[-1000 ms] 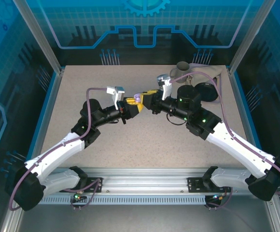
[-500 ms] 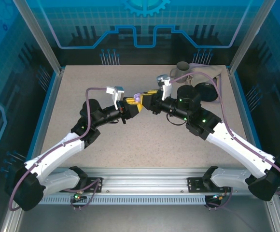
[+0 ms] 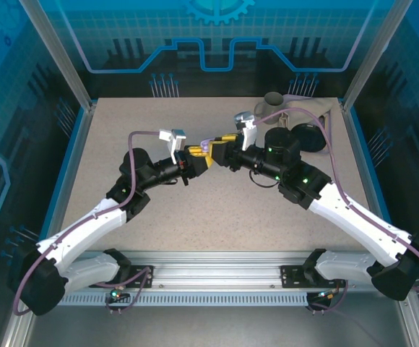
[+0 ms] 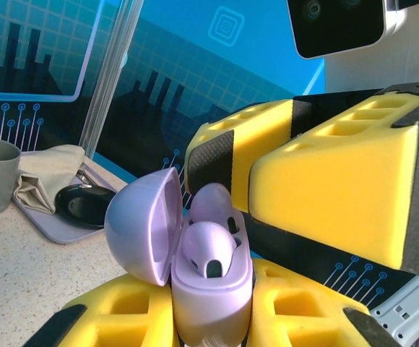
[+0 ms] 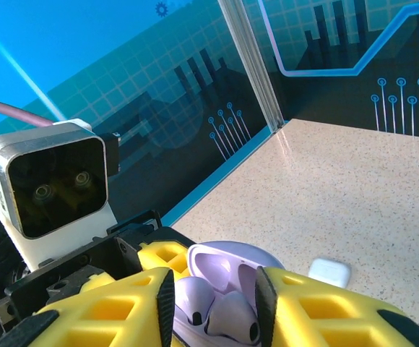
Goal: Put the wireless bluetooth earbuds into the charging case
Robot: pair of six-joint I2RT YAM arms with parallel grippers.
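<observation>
Spreading the right gripper [image 5: 213, 290] a little wider than a second ago, leaving its yellow fingers [image 5: 115, 303] parted with nothing pinched between them. Looking through that gap onto two lavender earbuds [image 5: 217, 311] lying in the wells of the charging case [image 4: 209, 289], lid [image 4: 141, 231] hinged back. Reading this as letting go of a bud just seated, so probably finishing the lavender pair. Not judging whether both are pressed fully home, being hard to tell from these angles. Hardly shifting otherwise in the overhead view: keeping both wrists nose to nose above the middle of the table [image 3: 231, 217].

Clamping the left gripper [image 3: 197, 154] tight on the case's lower body, presenting it, apparently clear of the table, with its open mouth toward the right arm [image 3: 339, 206]. Leaving a small white piece [image 5: 330, 272] lying on the table beyond the case, apart from it, too blurred to name.

Reaching the left arm [image 3: 94, 224] in from the near left corner, elbow bent outward, forearm angling up and right to the centre. Mirroring it from the near right corner, elbow raised, wrist pointing left at the case. Likely calling next for backing the right gripper straight away without brushing the lid.
</observation>
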